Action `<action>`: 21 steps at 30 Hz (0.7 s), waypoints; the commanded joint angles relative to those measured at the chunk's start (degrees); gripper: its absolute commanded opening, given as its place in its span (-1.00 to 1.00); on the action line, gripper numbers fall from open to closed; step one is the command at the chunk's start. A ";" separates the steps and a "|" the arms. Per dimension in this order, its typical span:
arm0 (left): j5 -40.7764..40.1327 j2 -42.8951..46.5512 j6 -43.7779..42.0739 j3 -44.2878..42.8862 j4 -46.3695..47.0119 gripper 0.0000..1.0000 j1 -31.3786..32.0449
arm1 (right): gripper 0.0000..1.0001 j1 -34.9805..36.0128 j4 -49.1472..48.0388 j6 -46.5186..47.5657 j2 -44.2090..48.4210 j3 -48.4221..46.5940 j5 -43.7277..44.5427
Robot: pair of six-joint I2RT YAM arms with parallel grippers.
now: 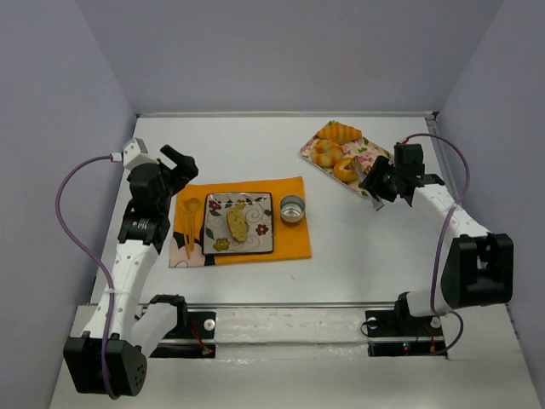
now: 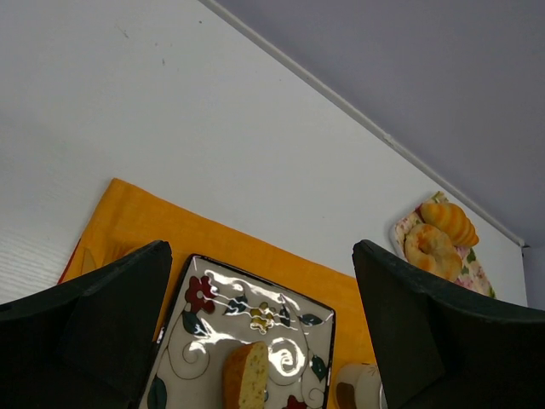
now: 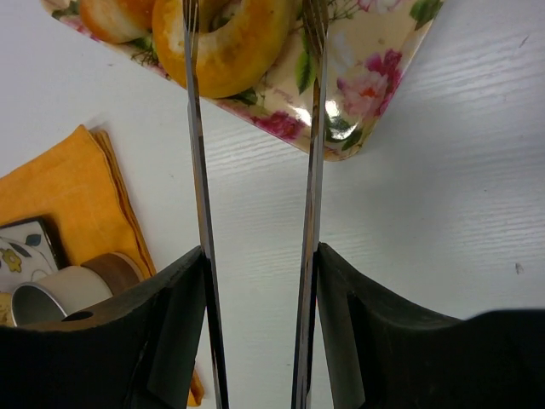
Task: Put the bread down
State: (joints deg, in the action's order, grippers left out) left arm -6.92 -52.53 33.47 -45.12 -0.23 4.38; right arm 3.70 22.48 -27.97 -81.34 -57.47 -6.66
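**One fixed overhead view and two wrist-borne views are provided.**

The whole worktop (image 1: 383, 256) is taken in from high above its near edge, at a distance, facing down and away. The left wrist view is set well above the worktop, aimed forward between its dark fingers (image 2: 94, 324). The patterned plate (image 2: 255, 328) on the orange cloth (image 2: 136, 221) is seen just ahead of them, and the floral tray (image 2: 479, 277) far beyond. The right wrist view is pointed steeply down, very near the worktop, along thin metal blades (image 3: 313, 170) running out from its fingers to the tray. The metal cup (image 3: 51, 294) is caught beside them. Plate, cloth, cup and tray are shared by all three views.
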 commanded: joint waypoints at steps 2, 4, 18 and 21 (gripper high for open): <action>0.41 0.85 -0.51 0.04 2.60 0.98 -0.34 | 0.14 -0.36 -3.93 -2.44 -2.15 0.17 -2.22; 0.33 0.94 -0.51 0.04 2.69 0.98 -0.34 | 0.14 -0.89 -3.93 -2.53 -2.68 -0.09 -2.31; -0.03 0.59 -0.34 0.04 2.78 0.98 -0.34 | -0.42 -0.89 -6.66 -1.92 -5.14 -1.50 -6.53; -0.20 0.59 -0.34 0.12 2.87 0.98 -0.34 | -0.86 -0.89 -6.66 -1.74 -4.10 -1.50 -6.18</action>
State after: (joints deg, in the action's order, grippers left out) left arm -6.90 -52.53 33.50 -45.12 0.16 4.38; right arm 3.29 19.53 -30.02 -87.42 -57.21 -11.16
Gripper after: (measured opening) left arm 0.990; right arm 0.385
